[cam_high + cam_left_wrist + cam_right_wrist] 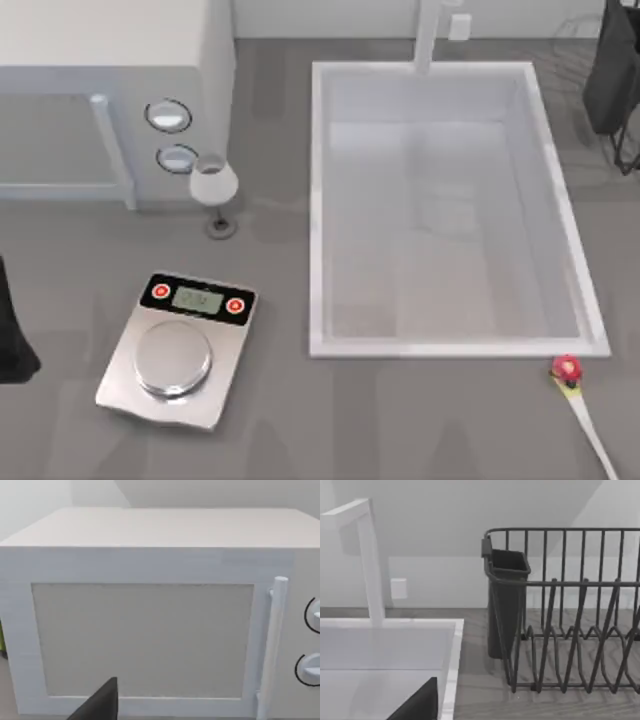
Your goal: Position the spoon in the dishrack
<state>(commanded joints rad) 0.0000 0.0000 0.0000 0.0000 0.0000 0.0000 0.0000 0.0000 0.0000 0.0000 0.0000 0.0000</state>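
Top view: the small slim spoon (580,400) with a cream-white handle and a round red end with a bit of yellow lies flat on the grey table (400,420), near the 5 o'clock corner. Its long axis runs diagonally: the red end points toward 11 o'clock, the handle trails toward 5 o'clock and reaches the picture's edge. You see the red end just below the front rim of the big white rectangular sink basin (320,200), close to it but apart.

The dishrack (612,70) of thin dark-grey curved wires with a dark slab-like panel stands at 1 o'clock, beyond the basin's right wall; the right wrist view shows its upright wires (570,615) and dark cup beside the basin's rim.

Open table stretches along the front edge between the spoon and the silver kitchen scale (180,350) at 7 o'clock. A white microwave (110,90) fills 10 o'clock, with a small white goblet (214,190) before it.

You cannot tell how either gripper's jaws stand.
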